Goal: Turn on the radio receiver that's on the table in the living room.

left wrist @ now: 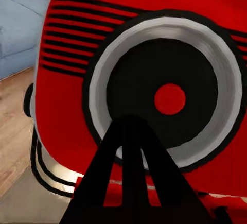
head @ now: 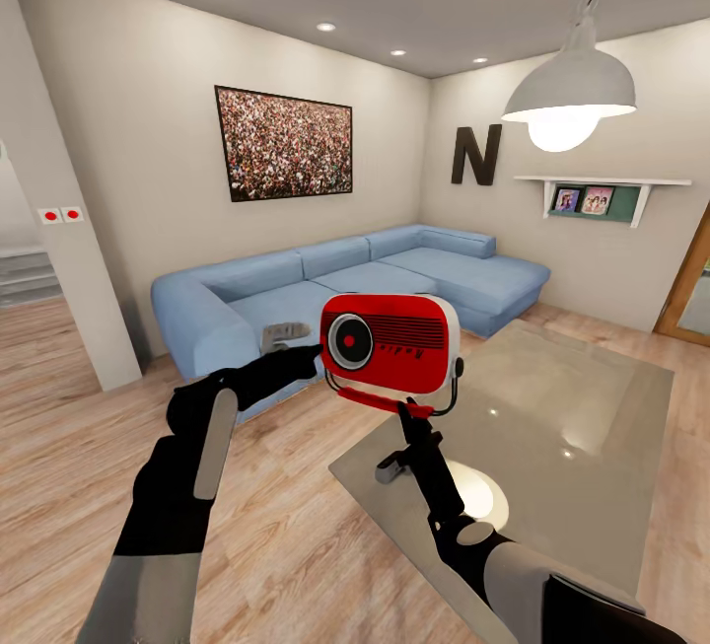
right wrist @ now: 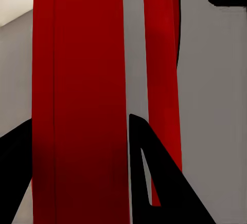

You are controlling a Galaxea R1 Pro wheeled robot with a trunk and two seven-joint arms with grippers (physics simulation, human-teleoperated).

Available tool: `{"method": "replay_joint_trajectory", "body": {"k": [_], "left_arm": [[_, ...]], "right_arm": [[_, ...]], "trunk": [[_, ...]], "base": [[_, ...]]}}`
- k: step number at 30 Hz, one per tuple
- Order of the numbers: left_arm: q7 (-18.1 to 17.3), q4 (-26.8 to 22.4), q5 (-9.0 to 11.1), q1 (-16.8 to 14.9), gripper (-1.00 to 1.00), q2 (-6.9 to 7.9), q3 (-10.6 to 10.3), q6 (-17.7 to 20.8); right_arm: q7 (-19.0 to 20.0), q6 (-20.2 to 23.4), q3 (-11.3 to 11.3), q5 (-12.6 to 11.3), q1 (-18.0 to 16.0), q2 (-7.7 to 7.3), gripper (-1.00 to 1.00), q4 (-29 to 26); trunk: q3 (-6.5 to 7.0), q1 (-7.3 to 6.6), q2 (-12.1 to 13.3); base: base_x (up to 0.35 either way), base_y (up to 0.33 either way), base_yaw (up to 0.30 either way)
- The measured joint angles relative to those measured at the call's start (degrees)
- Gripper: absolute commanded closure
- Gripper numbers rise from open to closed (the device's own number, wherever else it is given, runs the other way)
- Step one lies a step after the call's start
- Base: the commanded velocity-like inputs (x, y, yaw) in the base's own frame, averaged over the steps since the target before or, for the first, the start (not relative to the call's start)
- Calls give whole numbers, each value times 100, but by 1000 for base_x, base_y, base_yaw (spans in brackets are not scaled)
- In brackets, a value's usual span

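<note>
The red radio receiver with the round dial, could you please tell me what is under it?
Under the red radio receiver, the right hand grips its handle, above the glossy grey table. The radio's underside is hidden.

— What are the arms doing?

— Both are reaching forward. The left arm is angling inward, its hand (head: 314,360) pointing at the round dial on the radio receiver (head: 390,343), fingers drawn together; the left wrist view is showing them meeting at one tip (left wrist: 131,126) just short of it.

— And the right?

— It is rising from below, its hand (head: 406,414) gripping the receiver's red handle, one dark finger (right wrist: 154,183) on each side.
</note>
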Motion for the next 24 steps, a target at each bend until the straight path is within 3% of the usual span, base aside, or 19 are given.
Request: {"method": "replay_joint_trajectory", "body": {"k": [7,17,24], "left_arm": [[183,588,10,-293,100,0,-2,-37],[180,1201,99,-570,100,0,-35,-90],[176,1488,742,-691,100,0,-396,-219]], "right_arm": [[0,0,1,6,-1,0,100,-2],[0,-8,2,10,-2,8,100,-2],[1,-2,-209,-21,0,7,100,1]], "trunk": [[0,0,0],[0,0,0],[0,0,0]], "base": [[0,0,0],[0,0,0],[0,0,0]]}}
